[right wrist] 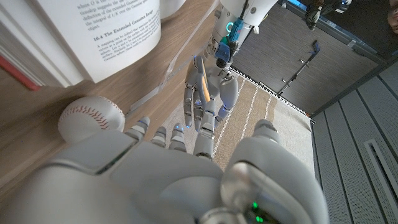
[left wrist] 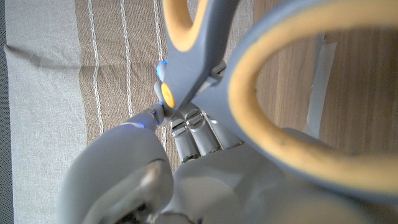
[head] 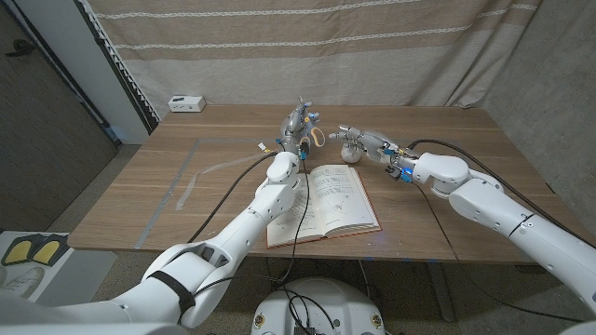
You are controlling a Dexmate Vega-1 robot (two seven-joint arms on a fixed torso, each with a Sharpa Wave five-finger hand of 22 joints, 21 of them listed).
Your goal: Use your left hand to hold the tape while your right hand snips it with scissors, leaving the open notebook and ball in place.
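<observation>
The scissors [head: 315,137] are held in the left hand [head: 296,127], beyond the notebook [head: 328,200]. The right hand [head: 365,141], fingers spread, hovers by the ball [head: 352,152], beyond the notebook.

The open notebook [head: 328,200] lay flat with printed pages up, its spine running away from the robot. Just beyond its far right corner sat the ball [head: 352,152], a white baseball with red stitching [right wrist: 91,118]. Beyond the notebook's far left corner the scissors [head: 314,137], grey with yellow-lined loops [left wrist: 205,37], were gripped in the left hand [head: 296,128] above the table. Well left of the notebook, a pale strip, possibly the tape [head: 184,181], lay stuck flat on the wood.
</observation>
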